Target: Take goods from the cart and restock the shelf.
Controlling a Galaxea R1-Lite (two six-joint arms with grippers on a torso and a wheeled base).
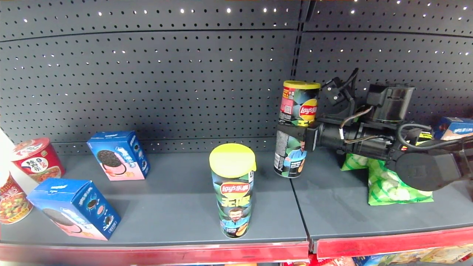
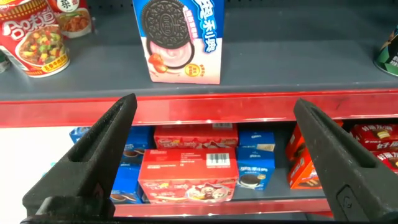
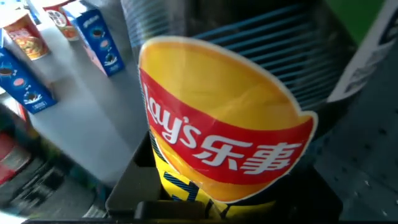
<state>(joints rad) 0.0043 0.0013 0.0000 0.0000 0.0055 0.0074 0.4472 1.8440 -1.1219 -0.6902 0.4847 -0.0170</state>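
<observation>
Clamping chip can (image 1: 300,101), right jaws; left jaws wide apart.

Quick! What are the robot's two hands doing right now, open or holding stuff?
Left gripper: open, nothing between its fingers.
Right gripper: shut on the chip can.

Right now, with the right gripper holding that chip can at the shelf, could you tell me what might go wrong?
The held chip can leans slightly in the right gripper; released like that, it may topple. The arm passes over the green bag, so withdrawing low could drag it along.
</observation>
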